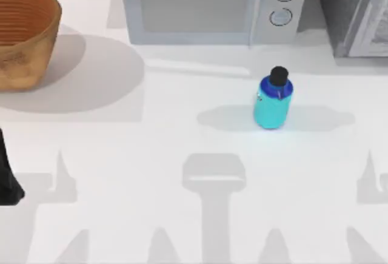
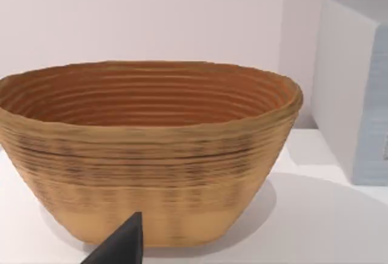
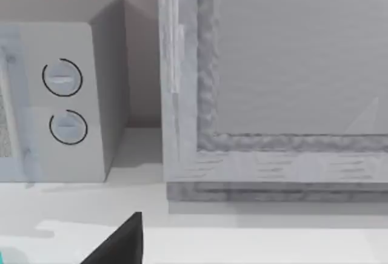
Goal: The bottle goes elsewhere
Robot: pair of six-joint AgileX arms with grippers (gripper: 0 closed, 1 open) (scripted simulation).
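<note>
The bottle [image 1: 272,103] is small and cyan with a darker blue shoulder and a round black cap. It stands on the white table right of the middle, just in front of the microwave's knobs, with nothing touching it. My left arm [image 1: 7,176] sits at the table's left edge, far from the bottle. A dark tip of my left gripper [image 2: 121,247] points toward the woven basket [image 2: 145,148]. A dark tip of my right gripper [image 3: 121,243] faces the microwave and a grey cabinet. A sliver of cyan [image 3: 3,255] shows at that view's edge.
A woven basket [image 1: 21,33] stands at the back left. A grey microwave [image 1: 206,6] with two round knobs [image 1: 284,3] fills the back middle. A grey cabinet [image 1: 354,12] stands at the back right. Bare white tabletop [image 1: 151,155] lies between the basket and the bottle.
</note>
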